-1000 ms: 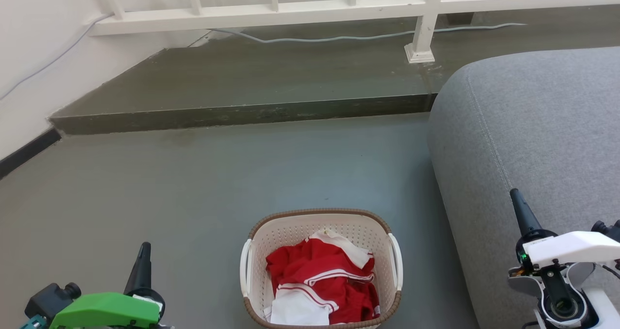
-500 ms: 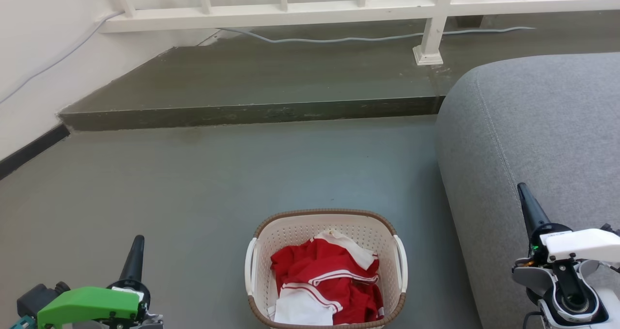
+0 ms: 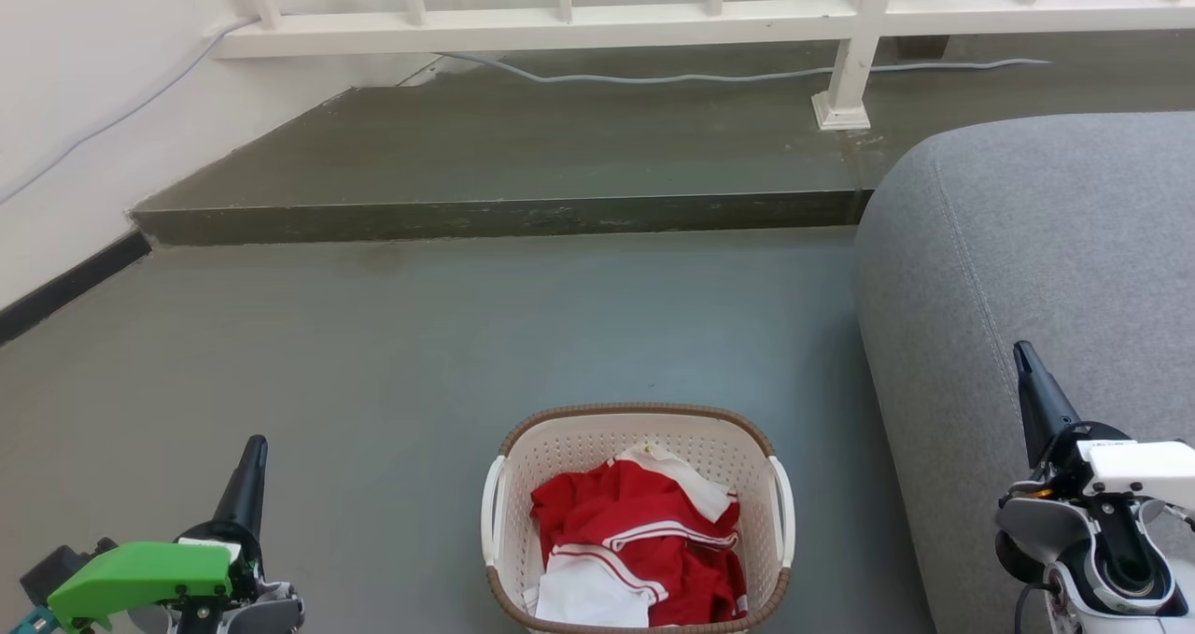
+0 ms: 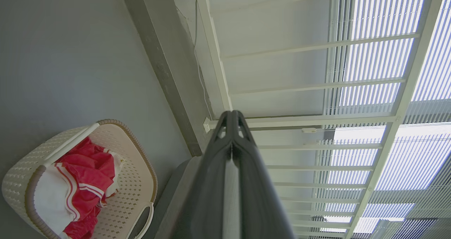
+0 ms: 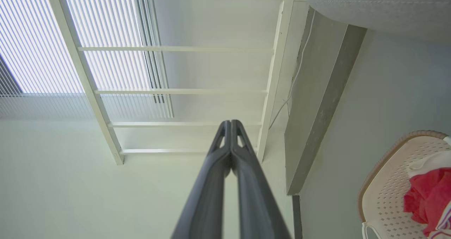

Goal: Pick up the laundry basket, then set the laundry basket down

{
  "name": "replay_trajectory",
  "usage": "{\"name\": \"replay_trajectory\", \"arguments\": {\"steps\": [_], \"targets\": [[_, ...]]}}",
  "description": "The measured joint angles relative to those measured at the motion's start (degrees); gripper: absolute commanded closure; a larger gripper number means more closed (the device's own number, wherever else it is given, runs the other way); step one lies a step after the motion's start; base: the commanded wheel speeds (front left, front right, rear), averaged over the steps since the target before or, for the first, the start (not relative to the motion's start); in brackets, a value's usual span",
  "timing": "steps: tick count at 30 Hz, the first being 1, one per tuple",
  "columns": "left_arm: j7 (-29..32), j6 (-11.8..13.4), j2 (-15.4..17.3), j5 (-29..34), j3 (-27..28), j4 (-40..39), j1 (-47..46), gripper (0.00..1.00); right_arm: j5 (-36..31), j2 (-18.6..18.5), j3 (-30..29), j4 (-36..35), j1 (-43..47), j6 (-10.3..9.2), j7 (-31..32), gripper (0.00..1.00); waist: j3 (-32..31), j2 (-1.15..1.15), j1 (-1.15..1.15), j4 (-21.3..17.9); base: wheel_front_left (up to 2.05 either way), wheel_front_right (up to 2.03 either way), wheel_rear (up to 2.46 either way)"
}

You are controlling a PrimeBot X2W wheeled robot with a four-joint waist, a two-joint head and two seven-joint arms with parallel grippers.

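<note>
We see the laundry basket standing upright on the grey floor at the bottom centre of the head view. Its brown rim is level and red and white clothes are heaped inside. Its white handles run down its left and right sides, and nothing touches either one.

Our left gripper sits at the lower left of that view and our right gripper at the lower right, in front of the grey sofa. Both are well apart from the basket. In each wrist view the two dark fingers lie pressed together along their length with nothing between them, so we judge both pincers closed and empty. The basket shows at the lower left of the left wrist view and at the lower right edge of the right wrist view.

As for the step in hand, this scene fits two readings. The basket may be waiting on the floor to be lifted, or it may be set down again with our arms clear of it. The pictures do not settle which, so we name no next move. We would only say that the basket looks wide and loaded, a thing for both handles rather than one
</note>
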Motion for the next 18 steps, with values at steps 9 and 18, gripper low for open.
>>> {"name": "replay_trajectory", "arguments": {"steps": [9, 18], "targets": [[0.78, -1.04, 0.16, -5.12, 1.04, 0.96, -1.29, 1.0, 4.48, 0.37, -1.68, 0.64, -0.6, 0.98, 0.97, 1.0, -0.07, 0.0, 0.0, 0.53, 0.0, 0.0, 0.0], [0.79, -1.2, 0.16, -5.12, 1.09, 1.75, -1.34, 1.0, 4.52, 0.47, -1.76, 0.91, -1.0, 0.99, 1.38, 1.0, -0.09, 0.0, 0.0, 0.53, 0.0, 0.0, 0.0]]}}
